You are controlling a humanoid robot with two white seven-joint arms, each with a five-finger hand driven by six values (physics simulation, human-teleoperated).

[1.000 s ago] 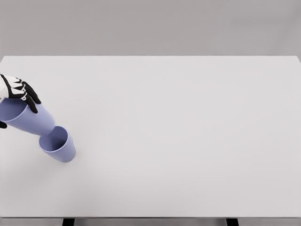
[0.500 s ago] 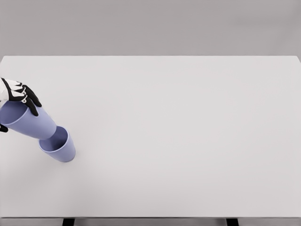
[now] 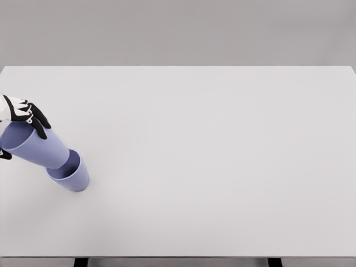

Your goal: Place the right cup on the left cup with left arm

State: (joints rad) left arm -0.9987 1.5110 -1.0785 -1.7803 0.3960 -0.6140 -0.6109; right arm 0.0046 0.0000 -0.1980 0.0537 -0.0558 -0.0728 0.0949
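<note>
Two lavender-blue cups are at the table's left side. One cup [image 3: 71, 173] stands on the table with its mouth facing up and slightly left. The other cup [image 3: 36, 146] is tilted, with its bottom end dipping into the standing cup's mouth. My left hand [image 3: 19, 119] at the left picture edge is shut on the tilted cup's upper rim, black fingers [image 3: 38, 119] over the top and a thumb tip below. Most of the hand and the arm are cut off by the frame edge. The right arm is out of view.
The white table [image 3: 211, 161] stretches wide to the right of the cups. Its front edge runs along the bottom of the picture, with two dark legs [image 3: 81, 262] showing below it.
The held cup has slid down and to the right, its bottom end going deeper into the standing cup. My left hand moved with it.
</note>
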